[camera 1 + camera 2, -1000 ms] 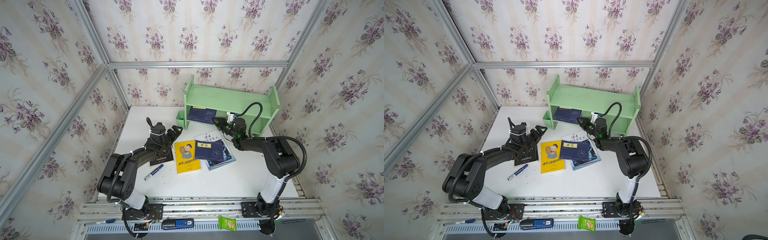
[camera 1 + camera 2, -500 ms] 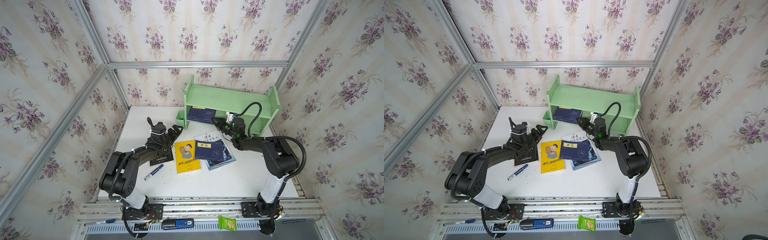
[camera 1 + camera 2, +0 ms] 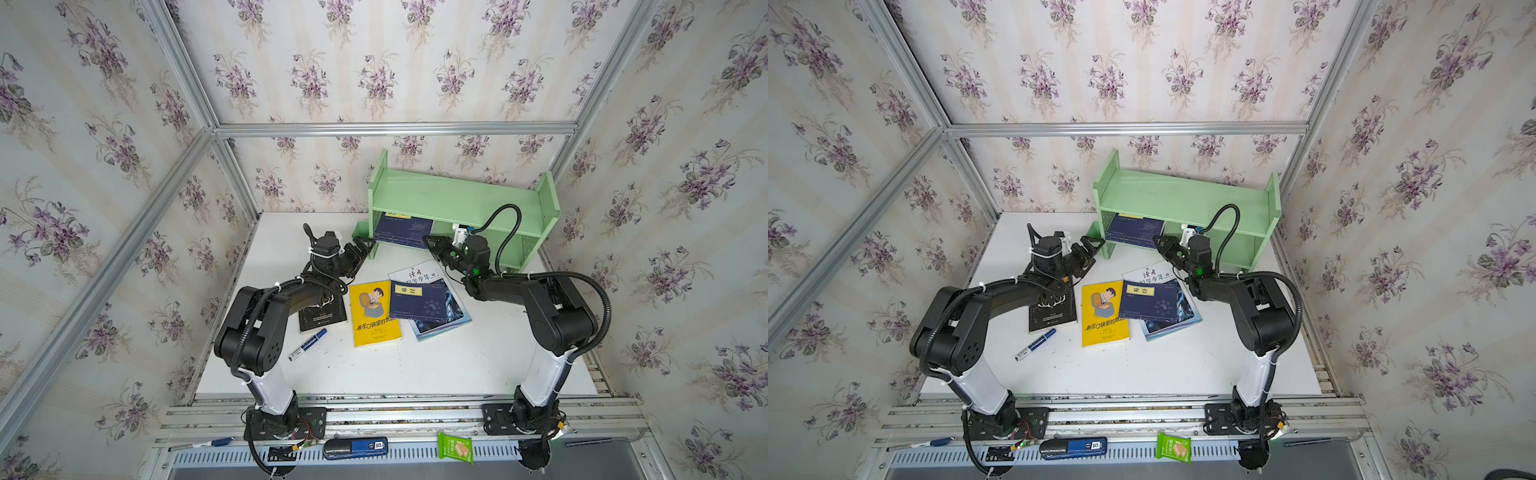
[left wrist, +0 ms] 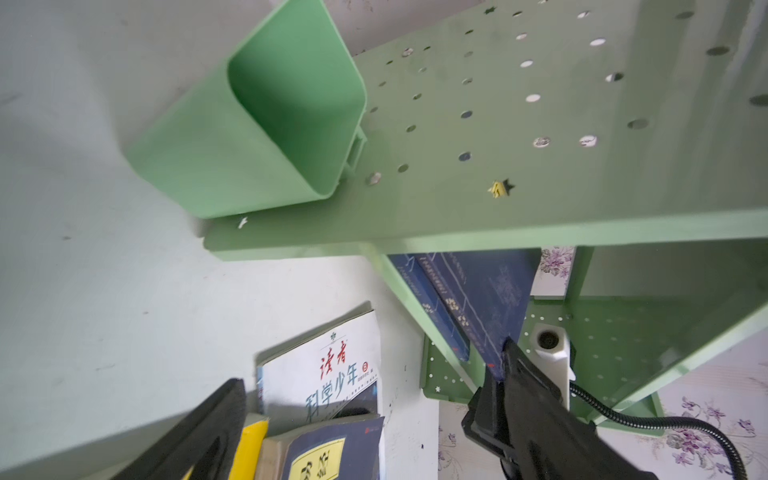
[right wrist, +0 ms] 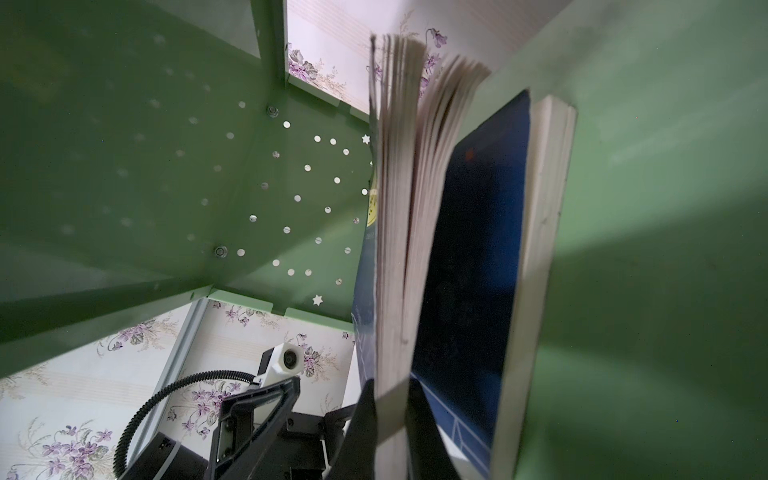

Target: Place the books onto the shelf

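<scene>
Inside the shelf (image 3: 457, 199), the right gripper (image 3: 427, 240) is clamped on a navy book (image 3: 404, 229), probably holding it flat; the left gripper (image 3: 362, 246) has jaws apart.

Two navy books (image 3: 401, 229) inside green shelf (image 3: 457, 198)

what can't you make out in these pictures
Black book: upper part under the left arm, both top views.
White book: mostly covered by the navy book, both top views.
Shelved books: tops hidden by the shelf upper board, both top views.
</scene>
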